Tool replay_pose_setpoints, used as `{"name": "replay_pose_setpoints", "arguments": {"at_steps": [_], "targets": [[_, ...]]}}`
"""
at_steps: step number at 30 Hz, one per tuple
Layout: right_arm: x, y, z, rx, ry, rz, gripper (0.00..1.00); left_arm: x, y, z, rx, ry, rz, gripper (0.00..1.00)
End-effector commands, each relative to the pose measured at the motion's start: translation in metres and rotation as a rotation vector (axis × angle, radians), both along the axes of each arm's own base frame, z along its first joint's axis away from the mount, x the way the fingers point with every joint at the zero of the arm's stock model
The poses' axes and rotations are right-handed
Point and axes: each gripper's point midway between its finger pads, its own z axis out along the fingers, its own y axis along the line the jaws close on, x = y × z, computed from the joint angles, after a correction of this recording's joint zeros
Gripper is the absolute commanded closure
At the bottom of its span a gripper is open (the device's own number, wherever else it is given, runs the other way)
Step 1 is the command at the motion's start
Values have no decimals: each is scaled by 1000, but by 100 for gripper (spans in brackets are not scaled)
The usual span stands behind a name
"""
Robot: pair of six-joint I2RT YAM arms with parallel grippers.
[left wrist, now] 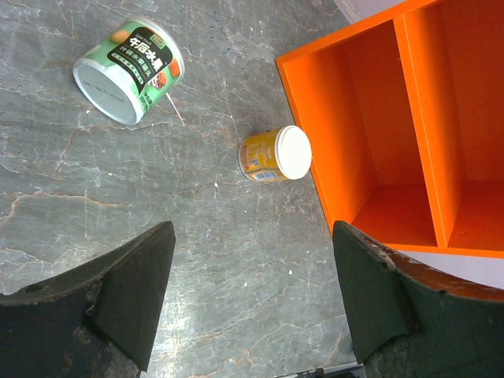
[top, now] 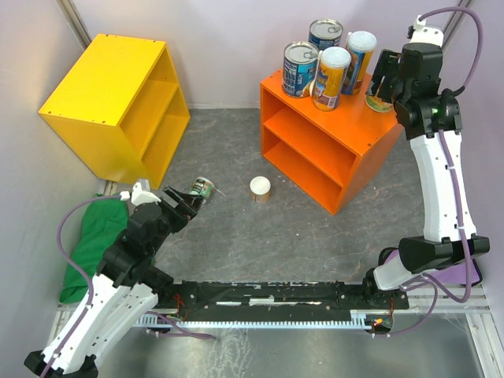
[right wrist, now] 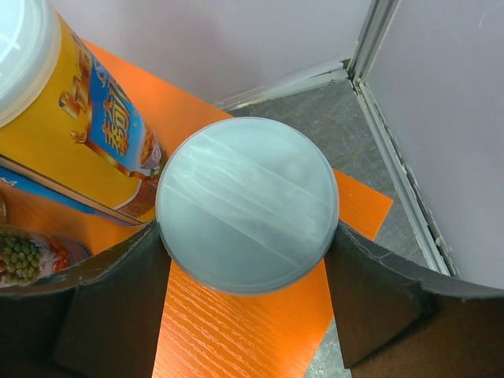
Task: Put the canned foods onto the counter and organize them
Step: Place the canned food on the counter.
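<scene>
Orange surface (top: 354, 118) carries four upright cans (top: 331, 75), we grip a fifth pale-lidded can (right wrist: 247, 197) on it with our right end effector (right wrist: 247, 236), and our open left end effector (left wrist: 252, 232) faces the green can (left wrist: 130, 69) and yellow can (left wrist: 274, 154) waiting on the grey surface (left wrist: 79, 205)

Yellow cabinet (top: 101, 88) far left; green cloth (top: 90, 246) crumpled nearer, beneath it.

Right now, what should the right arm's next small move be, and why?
Probably open the right gripper and let go. Its fingers press both sides of the short can, which looks set upright on the counter top next to a tall can. I cannot tell whether its base fully rests there, so release gently.
</scene>
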Motion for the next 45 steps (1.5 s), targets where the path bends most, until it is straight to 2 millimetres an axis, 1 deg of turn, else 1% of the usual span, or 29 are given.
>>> {"name": "replay_pose_setpoints", "arguments": {"at_steps": [1, 6, 8, 9, 11, 13, 15, 17, 22, 30, 37, 42, 45], "targets": [[-3, 7, 14, 33, -62, 42, 54, 7, 0, 15, 5, -62, 3, 13], [-5, 8, 5, 32, -33, 50, 34, 6, 1, 15, -7, -63, 10, 13], [-6, 8, 4, 33, -33, 48, 22, 6, 1, 15, -9, -64, 11, 13], [-6, 8, 4, 33, -31, 48, 18, 5, 1, 15, -9, -63, 11, 13], [-8, 8, 3, 35, -27, 47, 16, 4, 2, 15, -12, -63, 12, 13], [-10, 7, 4, 35, -29, 45, 11, 3, 2, 16, -13, -64, 10, 12], [-12, 6, 5, 37, -32, 39, 10, 2, 4, 17, -16, -67, 16, 12], [-12, 6, 4, 38, -28, 35, 5, 1, 4, 18, -19, -69, 15, 12], [-17, 6, 9, 47, -42, 32, 2, -2, 6, 20, -16, -72, 17, 12], [-31, 4, 27, 59, -78, 30, 1, -6, 9, 22, -16, -75, 22, 12], [-59, 3, 41, 89, -122, 32, 1, -8, 11, 20, -26, -72, 29, 10], [-80, 9, 46, 131, -148, 64, 1, -9, 16, 19, -10, -68, 48, 7], [-90, 17, 48, 155, -152, 96, 1, -5, 21, 20, 46, -63, 61, 7]]}}
